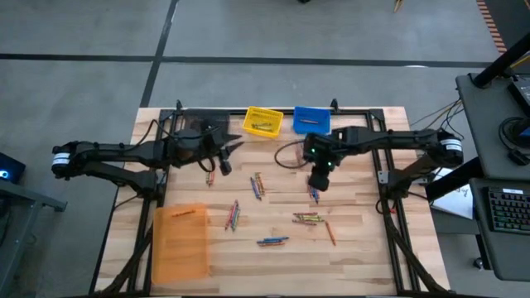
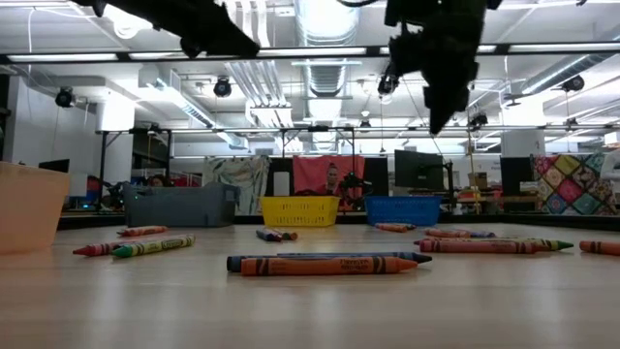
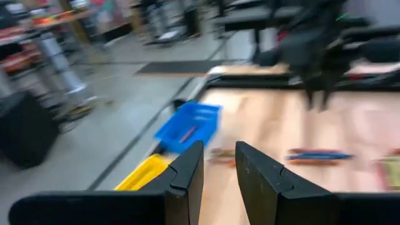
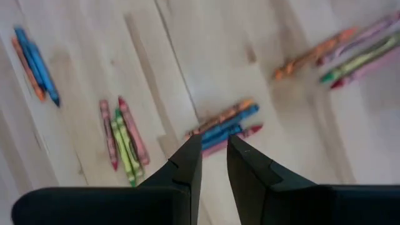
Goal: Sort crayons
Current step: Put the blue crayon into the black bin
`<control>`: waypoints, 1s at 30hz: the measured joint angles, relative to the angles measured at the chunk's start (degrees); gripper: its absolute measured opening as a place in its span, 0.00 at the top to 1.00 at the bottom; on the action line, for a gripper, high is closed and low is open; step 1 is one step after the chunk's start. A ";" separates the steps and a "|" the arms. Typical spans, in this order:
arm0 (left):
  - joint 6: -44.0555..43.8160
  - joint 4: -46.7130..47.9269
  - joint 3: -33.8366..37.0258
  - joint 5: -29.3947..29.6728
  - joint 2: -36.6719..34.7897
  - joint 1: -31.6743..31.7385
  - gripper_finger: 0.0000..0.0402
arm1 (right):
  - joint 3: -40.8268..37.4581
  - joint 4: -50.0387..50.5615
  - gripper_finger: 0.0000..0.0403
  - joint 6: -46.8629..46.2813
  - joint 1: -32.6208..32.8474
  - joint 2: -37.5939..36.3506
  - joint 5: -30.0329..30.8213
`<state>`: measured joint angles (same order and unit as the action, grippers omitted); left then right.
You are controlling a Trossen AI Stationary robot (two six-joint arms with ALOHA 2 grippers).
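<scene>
So my left pincer was hanging over the back left part of the pale wooden desk, fingers a narrow gap apart with nothing between them. Below it, near the front left corner, sat the see-through orange plastic bin. The small wax crayons were lying all over the middle of the desk in little clumps: a pair just beside my left pincer, a bunch near the orange bin, a blue and orange pair toward the front, and a mixed clump further right with a lone orange one beside it. Up at the back edge the yellow plastic basket and the blue plastic basket stood side by side, each with a crayon or two inside. My right pincer was pointing straight down over a blue, orange and red clump, jaws slightly apart, holding nothing.
</scene>
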<state>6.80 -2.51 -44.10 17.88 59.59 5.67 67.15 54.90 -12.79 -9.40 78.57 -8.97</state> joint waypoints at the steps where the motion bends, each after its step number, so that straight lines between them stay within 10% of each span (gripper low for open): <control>1: -0.01 -0.83 0.00 -1.76 0.00 -0.01 0.81 | -1.07 -0.55 0.84 -0.16 0.41 -0.37 0.00; 18: -7.41 -10.92 -0.02 -8.35 1.05 -6.01 0.81 | -18.36 -27.51 0.85 -10.21 6.79 -4.96 0.11; 30: -11.45 -13.82 -0.02 -8.22 13.21 -16.36 0.81 | -19.43 -29.10 0.85 -17.69 18.59 -4.29 0.57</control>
<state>-4.64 -16.32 -44.12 9.66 72.81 -10.69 47.72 25.80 -30.47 9.19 74.28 -8.40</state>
